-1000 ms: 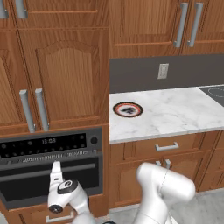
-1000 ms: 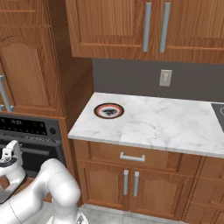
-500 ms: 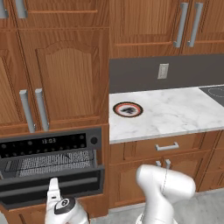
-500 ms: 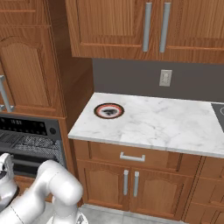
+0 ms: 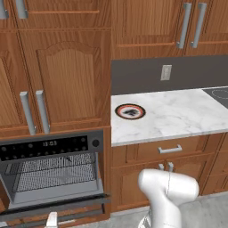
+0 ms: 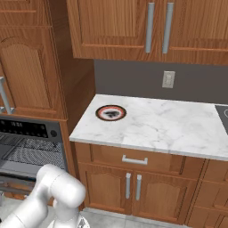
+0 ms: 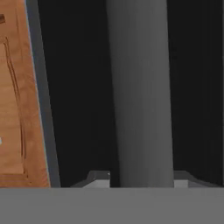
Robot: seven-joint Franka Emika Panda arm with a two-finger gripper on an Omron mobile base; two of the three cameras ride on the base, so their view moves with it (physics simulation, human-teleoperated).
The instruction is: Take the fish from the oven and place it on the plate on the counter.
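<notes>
Door-opening step: hand [image 7: 141, 181] was clamped on the oven's [image 5: 51, 178] grey bar handle [image 7: 140, 92], door partly down, fish unseen, plate [image 5: 130, 111] waiting on bench [image 5: 178, 116]; next, pull door fully down.

**Count of kitchen items in view**

One black built-in oven [image 5: 51, 173] with one digital display strip and one round knob [image 5: 94, 143]. One white marble counter [image 6: 178, 129] carrying one small round plate with an orange-red rim [image 6: 111, 112]. One pale wall outlet [image 6: 168, 79] on the grey backsplash. One drawer with a single metal pull [image 6: 135, 160] beneath the counter, and two vertical cabinet handles [image 6: 132, 186] just below it. One grey bar handle [image 7: 140, 92] seen close in the hand view.
</notes>
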